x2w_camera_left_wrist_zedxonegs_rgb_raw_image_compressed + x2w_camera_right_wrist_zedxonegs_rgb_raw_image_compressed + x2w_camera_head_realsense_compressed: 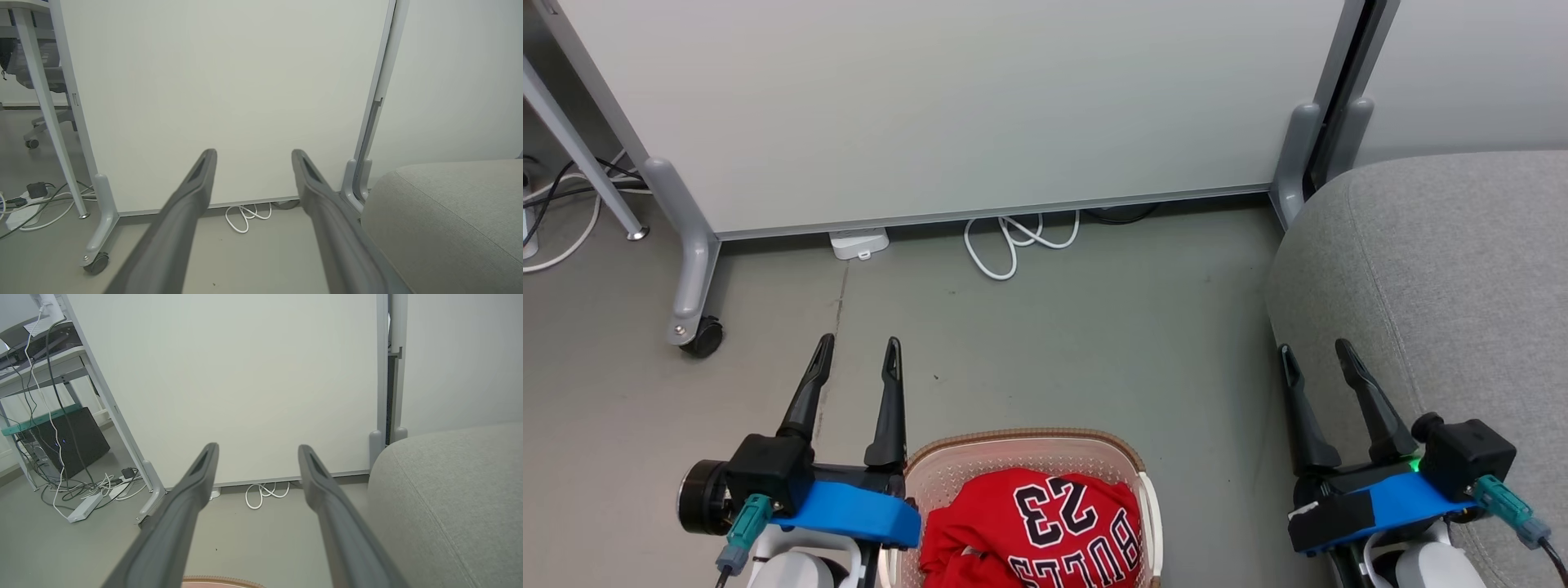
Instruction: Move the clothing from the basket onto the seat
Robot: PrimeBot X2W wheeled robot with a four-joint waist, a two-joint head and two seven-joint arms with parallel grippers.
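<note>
While my left hand [859,341], beside basket [1021,437], & right hand [1314,347], by seat [1445,269] edge, gape w/ nothing held, clothing [1029,523] sits bunched in basket. Risks, my guess: fingers snag rim, basket lifts too; grab only top layer.

Bottom centre of the head view: the clothing [1037,531] is bright red, its "23" and lettering black edged in white. The basket [1021,437] is pale pink with a dotted perforation pattern and a brown woven-look rim. At right, the seat [1445,269] is light grey. The left gripper [859,343] and right gripper [1313,347] are dark-fingered on blue mounts. The floor [1094,327] is dull grey-green, and the cable [1013,245] at upper centre is white.
</note>
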